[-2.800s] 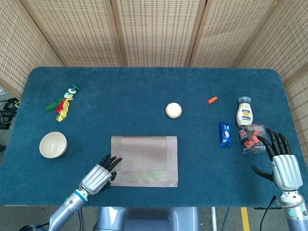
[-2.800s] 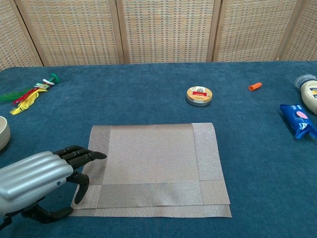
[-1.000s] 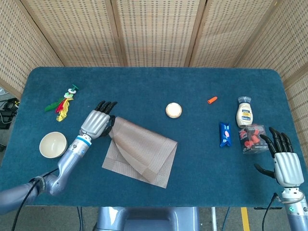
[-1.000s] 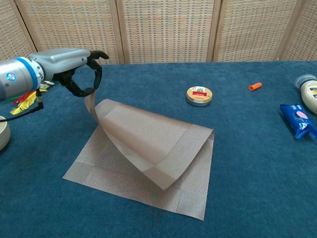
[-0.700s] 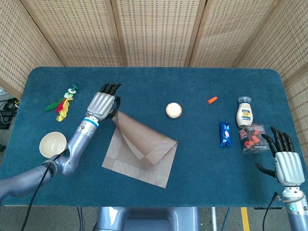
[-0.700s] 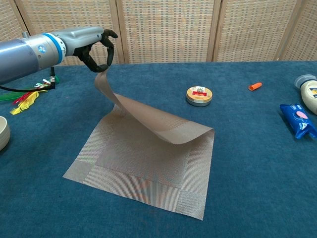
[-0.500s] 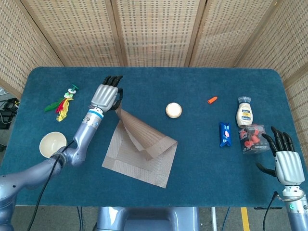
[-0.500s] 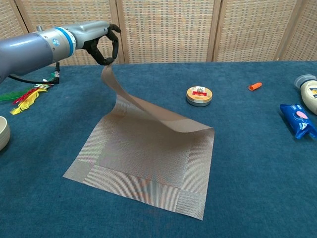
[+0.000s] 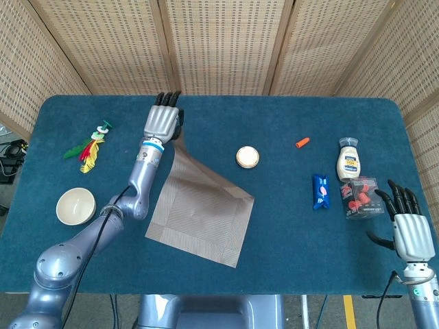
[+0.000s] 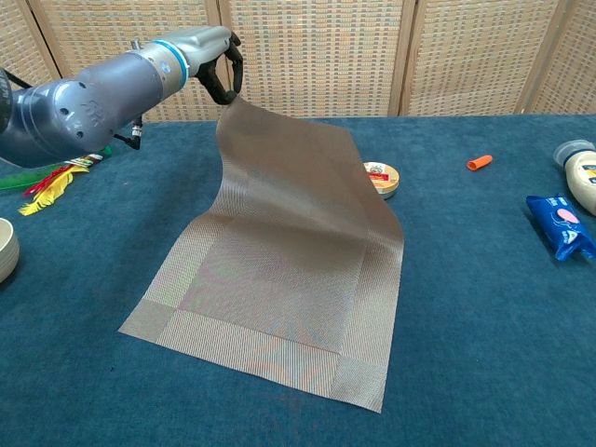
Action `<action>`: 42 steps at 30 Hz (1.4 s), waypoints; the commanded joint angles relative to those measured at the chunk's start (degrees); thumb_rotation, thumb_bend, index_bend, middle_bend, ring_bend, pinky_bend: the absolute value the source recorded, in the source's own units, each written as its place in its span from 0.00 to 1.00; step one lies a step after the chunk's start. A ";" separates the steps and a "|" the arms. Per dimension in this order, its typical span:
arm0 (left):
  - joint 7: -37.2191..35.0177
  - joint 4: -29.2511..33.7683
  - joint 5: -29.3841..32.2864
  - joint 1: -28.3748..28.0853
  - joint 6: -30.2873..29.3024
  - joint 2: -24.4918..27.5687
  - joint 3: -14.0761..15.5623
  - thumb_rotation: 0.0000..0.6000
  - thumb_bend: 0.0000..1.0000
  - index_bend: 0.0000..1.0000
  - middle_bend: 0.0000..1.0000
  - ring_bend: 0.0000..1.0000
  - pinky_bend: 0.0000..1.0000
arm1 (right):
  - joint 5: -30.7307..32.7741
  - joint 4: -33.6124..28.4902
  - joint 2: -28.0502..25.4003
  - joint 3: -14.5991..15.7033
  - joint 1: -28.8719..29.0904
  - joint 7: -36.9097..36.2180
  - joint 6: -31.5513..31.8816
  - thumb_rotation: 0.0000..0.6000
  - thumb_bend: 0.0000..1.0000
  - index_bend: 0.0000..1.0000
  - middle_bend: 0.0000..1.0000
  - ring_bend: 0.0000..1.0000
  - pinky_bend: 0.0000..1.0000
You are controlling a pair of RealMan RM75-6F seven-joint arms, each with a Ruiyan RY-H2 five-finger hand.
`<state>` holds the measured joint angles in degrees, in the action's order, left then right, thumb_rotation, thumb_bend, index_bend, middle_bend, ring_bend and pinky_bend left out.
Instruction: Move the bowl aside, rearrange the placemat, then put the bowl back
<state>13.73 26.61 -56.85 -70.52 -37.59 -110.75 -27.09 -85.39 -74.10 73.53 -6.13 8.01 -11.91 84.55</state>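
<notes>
My left hand (image 9: 163, 119) pinches a corner of the grey-brown woven placemat (image 10: 279, 279), which hangs below the fingers down onto the blue table (image 9: 288, 226). My right hand (image 9: 405, 229) rests open, fingers apart, just beside the clear box of red pieces (image 9: 359, 197).

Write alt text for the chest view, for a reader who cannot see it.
The left hand pinches a corner of the placemat and holds it up, the near edge lying on the blue table. A round tin peeks out behind it; the bowl sits at far left.
</notes>
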 commanded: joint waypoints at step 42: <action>4.24 -18.34 0.01 -5.49 1.90 -8.69 -0.60 1.00 0.26 0.00 0.00 0.00 0.00 | 0.94 1.37 1.05 0.33 0.52 0.92 -2.13 1.00 0.12 0.16 0.00 0.00 0.00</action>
<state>18.99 7.58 -56.23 -76.77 -35.17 -119.92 -28.21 -84.45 -72.73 74.59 -5.80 8.53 -10.99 82.43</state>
